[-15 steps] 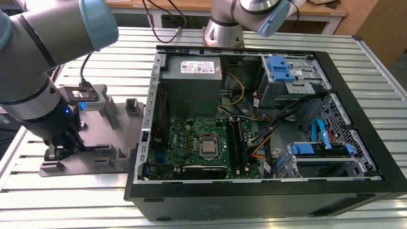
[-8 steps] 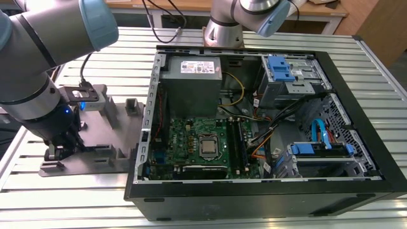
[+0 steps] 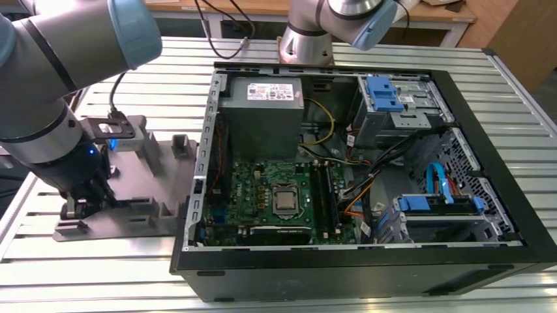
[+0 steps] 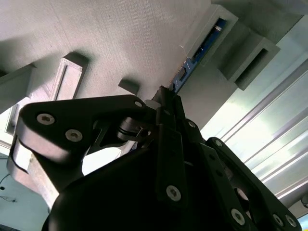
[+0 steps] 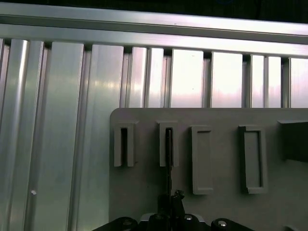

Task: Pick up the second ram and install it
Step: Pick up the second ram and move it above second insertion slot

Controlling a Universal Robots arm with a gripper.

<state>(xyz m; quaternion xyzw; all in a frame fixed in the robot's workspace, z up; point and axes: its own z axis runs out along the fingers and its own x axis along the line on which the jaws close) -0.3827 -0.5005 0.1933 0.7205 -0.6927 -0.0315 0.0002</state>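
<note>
The second ram [image 4: 202, 45] is a thin blue-black stick standing on edge in the slotted posts of the grey tray [image 4: 120, 38]. In the first wrist view the second ram [image 5: 169, 159] shows edge-on as a dark line running from a slotted post to my gripper [image 5: 170, 199]. My gripper [image 4: 166, 94] is shut on the stick's near end, and the stick still rests in the tray's slots. In the exterior view my gripper [image 3: 78, 208] reaches down onto the grey tray [image 3: 148, 195] at that view's left, beside the computer case.
The open black computer case [image 3: 348, 267] lies on the slatted metal table [image 3: 96, 280], with a green motherboard [image 3: 261, 182], a grey power supply [image 3: 261, 111], blue drive brackets [image 3: 383, 94] and loose cables inside. A second arm's base [image 3: 304, 39] stands behind the case.
</note>
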